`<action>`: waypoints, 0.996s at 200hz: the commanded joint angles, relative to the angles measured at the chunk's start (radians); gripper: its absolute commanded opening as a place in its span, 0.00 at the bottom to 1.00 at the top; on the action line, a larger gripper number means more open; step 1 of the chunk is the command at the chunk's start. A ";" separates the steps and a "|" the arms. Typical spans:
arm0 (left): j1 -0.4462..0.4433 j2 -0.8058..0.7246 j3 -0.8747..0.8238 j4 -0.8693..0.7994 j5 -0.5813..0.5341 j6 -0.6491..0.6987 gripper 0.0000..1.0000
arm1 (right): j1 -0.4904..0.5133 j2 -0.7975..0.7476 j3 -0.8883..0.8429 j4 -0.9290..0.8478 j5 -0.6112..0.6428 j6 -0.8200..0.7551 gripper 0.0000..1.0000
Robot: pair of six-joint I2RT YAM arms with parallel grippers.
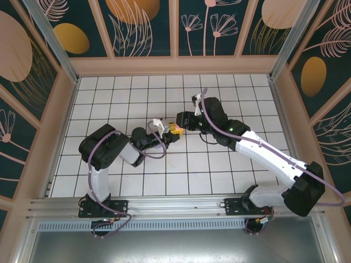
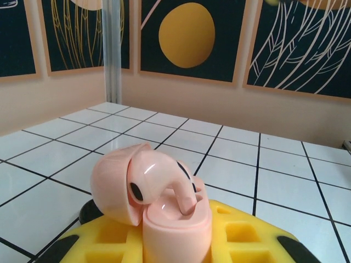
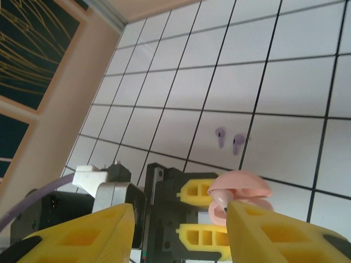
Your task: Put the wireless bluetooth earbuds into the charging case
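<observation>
The left fingers [image 2: 241,238] are clamping tight on the pink charging case [image 2: 175,227], holding it upright over the tiled counter [image 2: 274,186] w/ its lid [image 2: 112,186] hinged back to one side. A pink earbud [image 2: 164,183] is standing in the case, stem down in one well, head leaning toward the lid. To me it's looking only partway seated, not flush. Whether a 2nd pink bud is already in, can't tell, since this one and the lid are blocking the other well.

The right fingers [image 3: 82,241] are standing well apart w/ nothing between them, hovering well above the case. Both tips are well above the bud's head, not touching it.

Farther out, two lilac earbuds [image 3: 220,135] are lying side by side on a white tile beyond the case, well clear of both arms.

Step in hand, IMO: seating the pink bud in its well. Next move prob. calls for a light press on the bud's head, down along the line of the stem, w/ the left arm holding the case steady so the bud is dropping in rather than tipping out. Too much sideways shove and it's prob. popping loose, esp. w/ a shell that glossy.
</observation>
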 commanded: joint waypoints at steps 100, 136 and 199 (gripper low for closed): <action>-0.004 0.033 0.055 0.241 0.020 -0.038 0.00 | -0.047 0.092 -0.061 0.121 -0.088 0.018 0.46; -0.005 0.034 0.063 0.242 0.025 -0.044 0.00 | -0.053 0.112 -0.055 0.130 -0.106 0.012 0.46; -0.004 0.038 0.072 0.241 0.028 -0.057 0.00 | -0.058 0.137 -0.034 0.126 -0.122 -0.005 0.44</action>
